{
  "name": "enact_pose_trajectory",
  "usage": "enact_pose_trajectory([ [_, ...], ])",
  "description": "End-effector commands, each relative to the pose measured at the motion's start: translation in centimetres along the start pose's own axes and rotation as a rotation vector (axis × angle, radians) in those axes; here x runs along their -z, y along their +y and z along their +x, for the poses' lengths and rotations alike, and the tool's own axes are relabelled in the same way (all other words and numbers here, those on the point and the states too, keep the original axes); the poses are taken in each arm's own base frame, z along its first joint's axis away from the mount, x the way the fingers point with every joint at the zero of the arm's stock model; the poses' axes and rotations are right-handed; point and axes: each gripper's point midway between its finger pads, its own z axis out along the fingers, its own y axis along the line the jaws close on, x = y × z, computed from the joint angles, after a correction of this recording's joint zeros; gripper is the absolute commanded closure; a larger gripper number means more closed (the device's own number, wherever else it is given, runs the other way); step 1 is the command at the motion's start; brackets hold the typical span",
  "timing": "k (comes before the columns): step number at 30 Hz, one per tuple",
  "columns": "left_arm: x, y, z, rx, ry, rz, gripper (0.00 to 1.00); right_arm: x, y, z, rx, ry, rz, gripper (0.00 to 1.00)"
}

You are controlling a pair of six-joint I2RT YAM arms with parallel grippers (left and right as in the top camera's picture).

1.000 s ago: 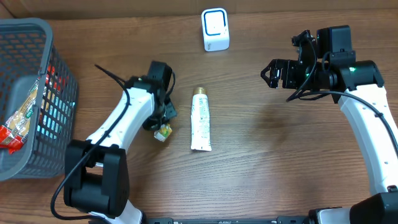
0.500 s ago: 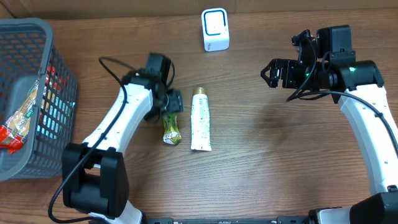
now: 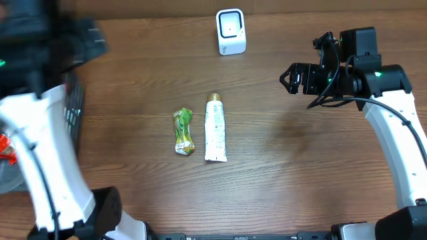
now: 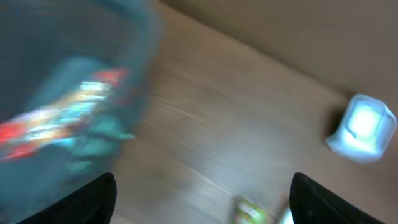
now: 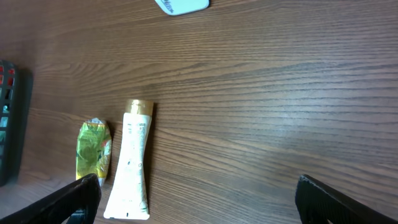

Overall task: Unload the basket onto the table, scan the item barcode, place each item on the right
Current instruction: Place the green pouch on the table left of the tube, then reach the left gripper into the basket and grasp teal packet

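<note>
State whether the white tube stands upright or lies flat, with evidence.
Lying flat: the white tube stretches its full length along the table, gold cap at the far end, beside the green packet.

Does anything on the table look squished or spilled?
A little. The green packet looks crumpled and twisted. It lies flat beside the white tube, which looks smooth and fine. Nothing has spilled on the table.

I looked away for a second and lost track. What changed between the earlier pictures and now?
The left gripper let go of the green packet, leaving it lying beside the tube, and its arm swung away toward the basket. The tube, scanner and right gripper stayed put.
</note>
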Motion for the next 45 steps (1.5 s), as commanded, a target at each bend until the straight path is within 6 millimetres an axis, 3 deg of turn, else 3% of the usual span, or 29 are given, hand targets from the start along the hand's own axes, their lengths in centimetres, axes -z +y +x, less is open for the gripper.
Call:
enact_pose_trajectory([
  [1,1.3,8.2,-0.9,0.112,-0.019,-0.196,0.21,0.4,0.5,-0.7,0.016,-0.020,-0.005,0.00],
  [6,-0.4,17.1,0.9,0.301,0.086,-0.357,0.28,0.4,0.5,-0.7,0.016,-0.021,-0.005,0.00],
  [9,-2.6,20.2,2.0,0.377,0.140,-0.344,0.31,0.4,0.5,-0.7,0.016,-0.021,-0.005,0.00],
  [12,-5.9,21.8,3.1,0.368,0.187,-0.278,0.31,0.4,0.5,-0.7,0.016,-0.021,-0.005,0.00],
  [16,-10.9,22.0,4.5,0.292,0.223,-0.148,0.30,0.4,0.6,-0.8,0.018,-0.024,-0.006,0.00],
  [17,-13.6,21.6,5.4,0.223,0.227,-0.079,0.28,0.4,0.6,-0.8,0.018,-0.026,-0.006,0.00],
  [18,-14.9,21.6,5.7,0.196,0.226,-0.060,0.27,0.4,0.6,-0.8,0.019,-0.027,-0.007,0.00],
  [25,-22.3,22.3,9.4,0.166,0.254,-0.040,0.22,0.3,0.5,-0.8,0.018,-0.026,-0.006,0.00],
  [28,-25.3,22.1,12.0,0.166,0.311,-0.029,0.21,0.3,0.6,-0.8,0.018,-0.026,-0.006,0.00],
  [34,-29.6,22.3,15.4,0.181,0.404,-0.010,0.11,0.3,0.6,-0.7,0.016,-0.023,-0.007,0.00],
  [39,-32.1,22.3,17.8,0.177,0.467,0.000,0.08,0.3,0.6,-0.7,0.016,-0.023,-0.007,0.00],
  [40,-33.0,22.1,19.0,0.175,0.502,0.002,0.05,0.3,0.6,-0.7,0.013,-0.023,-0.007,0.00],
  [45,-34.3,21.9,21.8,0.174,0.586,-0.008,0.03,0.3,0.6,-0.7,0.013,-0.022,-0.007,0.00],
])
